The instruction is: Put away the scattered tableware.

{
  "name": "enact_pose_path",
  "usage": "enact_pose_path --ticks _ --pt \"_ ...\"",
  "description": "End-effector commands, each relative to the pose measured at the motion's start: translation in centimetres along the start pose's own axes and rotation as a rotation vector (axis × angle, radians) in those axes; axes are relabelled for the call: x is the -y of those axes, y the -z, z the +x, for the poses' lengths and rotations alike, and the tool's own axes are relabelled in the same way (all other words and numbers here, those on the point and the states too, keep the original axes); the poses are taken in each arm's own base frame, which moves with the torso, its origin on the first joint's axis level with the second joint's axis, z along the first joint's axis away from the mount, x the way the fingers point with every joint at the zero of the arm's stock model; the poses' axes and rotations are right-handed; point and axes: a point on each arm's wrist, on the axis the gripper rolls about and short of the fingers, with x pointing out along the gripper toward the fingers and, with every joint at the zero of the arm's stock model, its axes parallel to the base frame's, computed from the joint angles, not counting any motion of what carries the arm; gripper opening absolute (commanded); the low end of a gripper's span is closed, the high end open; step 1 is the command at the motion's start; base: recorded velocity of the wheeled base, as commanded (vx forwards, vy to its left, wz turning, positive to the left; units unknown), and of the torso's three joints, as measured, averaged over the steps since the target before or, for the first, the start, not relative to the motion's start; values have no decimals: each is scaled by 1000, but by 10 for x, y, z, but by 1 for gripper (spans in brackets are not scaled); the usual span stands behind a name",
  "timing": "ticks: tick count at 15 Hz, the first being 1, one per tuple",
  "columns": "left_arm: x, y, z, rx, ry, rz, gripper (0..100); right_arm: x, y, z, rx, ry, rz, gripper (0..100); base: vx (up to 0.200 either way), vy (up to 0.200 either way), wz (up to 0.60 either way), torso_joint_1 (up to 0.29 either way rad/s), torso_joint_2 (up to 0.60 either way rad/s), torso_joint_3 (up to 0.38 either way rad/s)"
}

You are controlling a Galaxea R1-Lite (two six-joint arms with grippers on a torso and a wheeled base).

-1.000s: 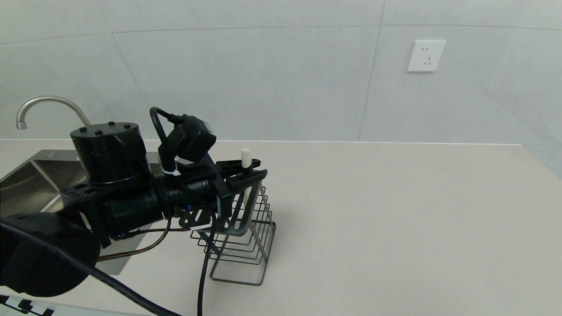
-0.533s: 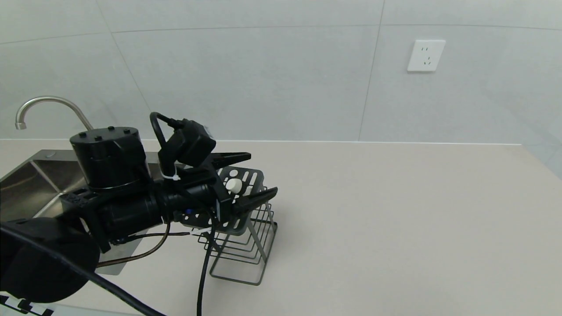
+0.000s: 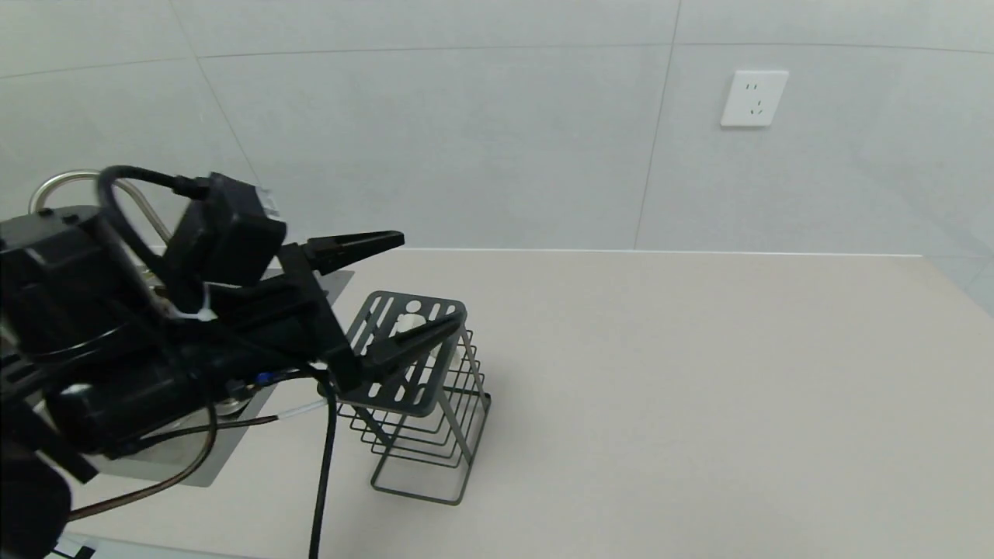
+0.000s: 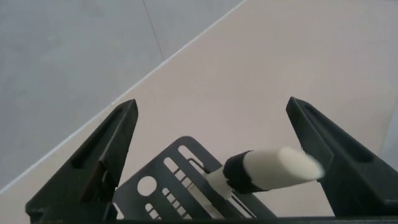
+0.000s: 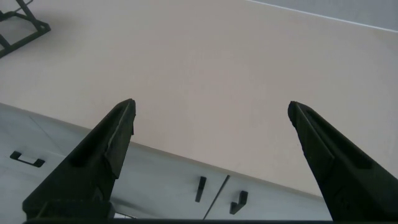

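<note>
A dark wire cutlery rack (image 3: 423,419) stands on the beige countertop beside the sink. A white-handled utensil (image 3: 404,319) stands in a slot of the rack's slotted top plate (image 4: 166,190), its white handle (image 4: 273,170) sticking up. My left gripper (image 3: 429,277) hangs open just above the rack on the sink side, one finger on each side of the handle, touching nothing; the left wrist view looks down between the fingers of the left gripper (image 4: 211,107). My right gripper (image 5: 211,107) is open and empty over bare countertop near the front edge.
A curved faucet (image 3: 54,181) and the steel sink rim (image 3: 190,466) lie at the left, partly behind my left arm. A wall socket (image 3: 753,98) is at the back right. A corner of the rack (image 5: 18,22) appears far off in the right wrist view. Countertop (image 3: 699,373) spreads bare rightward.
The left gripper was shut on the white-handled utensil over the rack, then opened; the utensil dropped into the slot. The gripper has since drawn back up toward the sink.
</note>
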Motion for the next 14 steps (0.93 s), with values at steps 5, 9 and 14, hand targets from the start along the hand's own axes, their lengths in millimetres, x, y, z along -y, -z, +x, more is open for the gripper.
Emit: enact_pose_path --ticks 5,9,14 --pt "82 -29 -164 188 -200 120 100 0 0 0 2 0 3 100 0 0 0 0 0 0" --pt "132 19 -209 151 -286 10 100 0 0 0 2 0 1 100 0 0 0 0 0 0" --pt "173 77 -231 -168 -467 -172 100 -1 1 -1 13 10 2 100 0 0 0 0 0 0"
